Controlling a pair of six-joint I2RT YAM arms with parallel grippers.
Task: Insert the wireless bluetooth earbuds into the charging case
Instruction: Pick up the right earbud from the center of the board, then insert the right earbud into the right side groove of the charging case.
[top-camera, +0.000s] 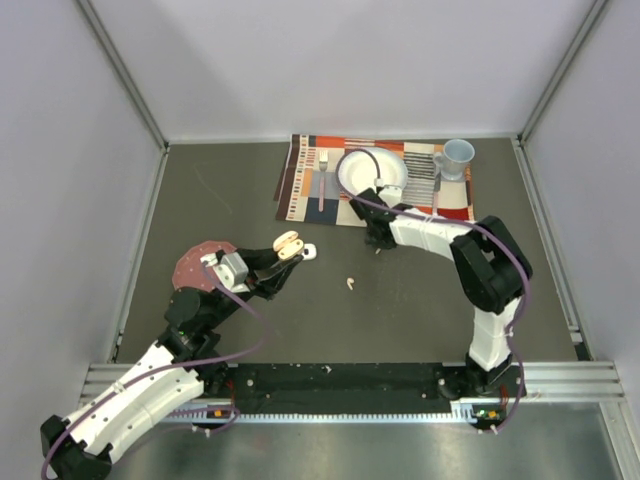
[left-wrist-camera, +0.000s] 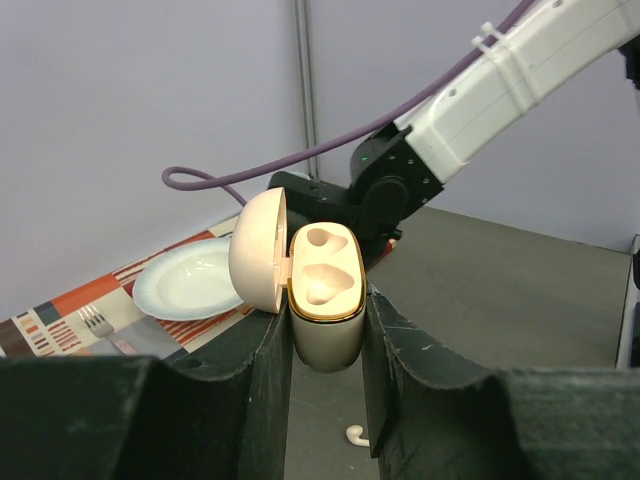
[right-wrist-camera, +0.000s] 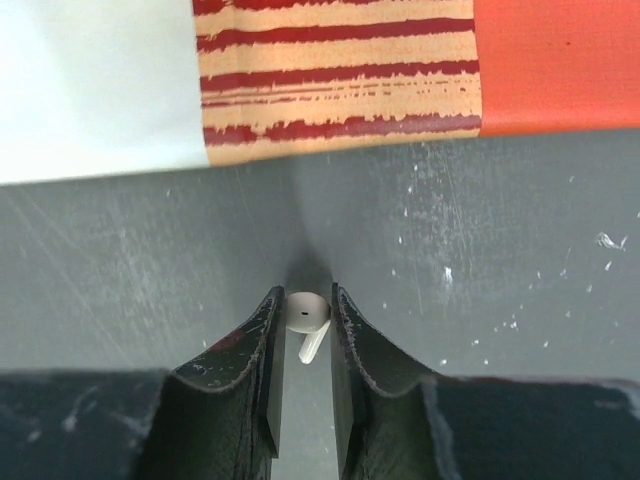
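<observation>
Right hand (right-wrist-camera: 304, 294) pinches a tiny white plastic earbud (right-wrist-camera: 306, 311): light, slick, so squeeze its bulb, not the stem; your left hand (left-wrist-camera: 327, 312) clamps the open cream case (left-wrist-camera: 325, 272).

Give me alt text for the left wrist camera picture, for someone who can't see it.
The left gripper holds a charging case, lid open, both wells empty. An earbud lies on the table below; the right arm, a plate and a fork sit behind.
</observation>
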